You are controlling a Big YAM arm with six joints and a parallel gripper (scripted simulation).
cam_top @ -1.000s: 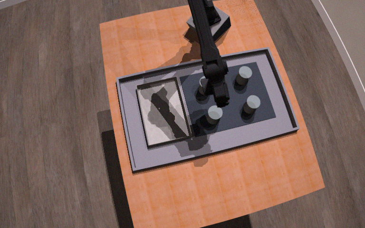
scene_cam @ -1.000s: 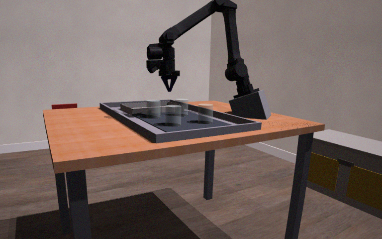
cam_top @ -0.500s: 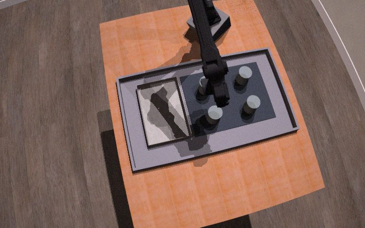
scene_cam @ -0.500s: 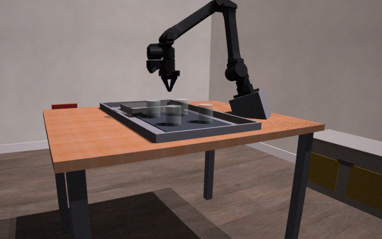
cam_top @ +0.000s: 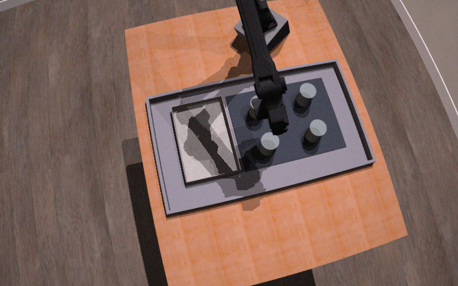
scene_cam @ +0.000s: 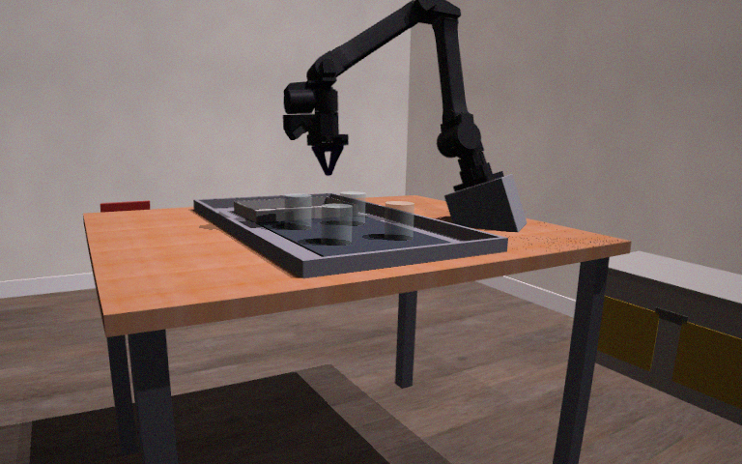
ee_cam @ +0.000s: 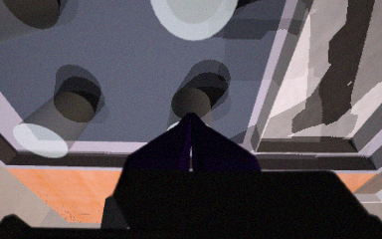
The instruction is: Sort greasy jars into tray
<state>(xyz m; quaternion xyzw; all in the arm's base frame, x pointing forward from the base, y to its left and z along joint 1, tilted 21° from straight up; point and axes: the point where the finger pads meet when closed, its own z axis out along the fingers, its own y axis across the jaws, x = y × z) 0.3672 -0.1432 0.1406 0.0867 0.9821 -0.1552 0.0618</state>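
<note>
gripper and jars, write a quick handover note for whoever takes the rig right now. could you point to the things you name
Gripper (scene_cam: 328,174) (ee_cam: 191,119): shut, holding nothing, in the air above the mat (cam_top: 293,118).
Jars: all four stand on the mat, two nearer the arm's base (cam_top: 305,95) (cam_top: 253,109), two farther from it (cam_top: 269,144) (cam_top: 316,131).
Tray (cam_top: 179,148): beside the mat, no jar in it.
Done: no jar is in the tray; whether any was tested, the views cannot show.
Left: find the greasy jars by pushing or gripping, put them in the tray, leave clean ones on the mat, finish with the arm free.

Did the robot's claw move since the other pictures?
No. The claw looks to be in the same spot, hanging above the dark mat.
</note>
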